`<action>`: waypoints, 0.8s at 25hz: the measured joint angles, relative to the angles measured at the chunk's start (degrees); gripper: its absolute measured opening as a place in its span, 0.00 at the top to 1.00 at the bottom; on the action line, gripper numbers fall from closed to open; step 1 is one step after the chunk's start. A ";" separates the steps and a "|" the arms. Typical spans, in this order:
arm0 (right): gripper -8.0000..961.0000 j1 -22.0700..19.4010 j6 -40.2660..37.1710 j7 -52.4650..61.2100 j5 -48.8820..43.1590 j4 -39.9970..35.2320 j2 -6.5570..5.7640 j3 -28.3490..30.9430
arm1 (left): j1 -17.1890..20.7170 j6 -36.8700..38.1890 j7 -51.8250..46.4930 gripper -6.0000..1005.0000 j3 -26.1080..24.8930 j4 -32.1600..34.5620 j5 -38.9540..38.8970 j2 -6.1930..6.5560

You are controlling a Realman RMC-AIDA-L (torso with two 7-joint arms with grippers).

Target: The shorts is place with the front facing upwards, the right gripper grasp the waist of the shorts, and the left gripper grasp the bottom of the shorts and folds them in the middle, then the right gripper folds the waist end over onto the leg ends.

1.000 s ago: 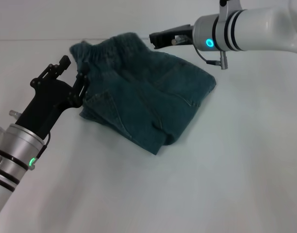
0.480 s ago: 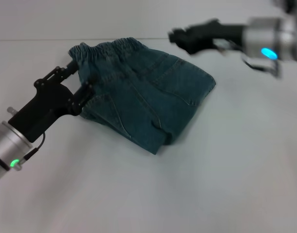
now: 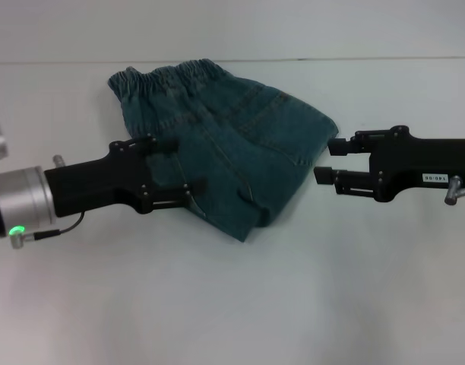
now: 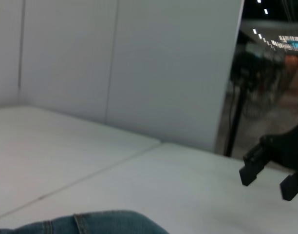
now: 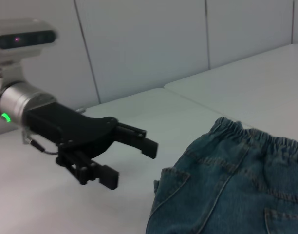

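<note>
Folded blue-green denim shorts (image 3: 225, 144) lay finished on the white desk (image 3: 331, 289), so black left gripper (image 3: 188, 164) at nine o'clock and black labelled right gripper (image 3: 327, 161) at three hovered, fingers spread, holding nothing.

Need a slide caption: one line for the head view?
Folded denim shorts on the white table, flanked by the open left end effector and open right end effector, neither gripping the fabric.

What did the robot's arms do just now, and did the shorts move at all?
The right gripper swung from behind the waist of the shorts down to the shorts' right edge. The left gripper, open, dropped from beside the waist to level over their left part. Neither holds anything. The folded shorts stayed put.
</note>
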 joint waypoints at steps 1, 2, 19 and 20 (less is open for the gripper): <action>0.57 -0.12 -0.16 -0.63 -0.19 0.30 0.16 0.14 | -0.46 -0.57 -0.37 0.16 0.13 0.09 0.81 -0.01; 0.52 -0.15 -0.17 -0.97 -0.29 0.48 0.23 0.21 | -0.84 -1.20 -0.54 0.15 0.26 0.12 1.35 -0.07; 0.01 1.86 1.39 -6.14 -0.15 4.67 0.76 -0.17 | -1.39 -2.91 -3.52 0.10 0.46 3.16 3.07 -0.31; 0.01 1.90 1.73 -6.39 -0.13 4.76 0.78 -0.17 | -1.43 -2.93 -3.60 0.10 0.48 3.17 3.25 -0.33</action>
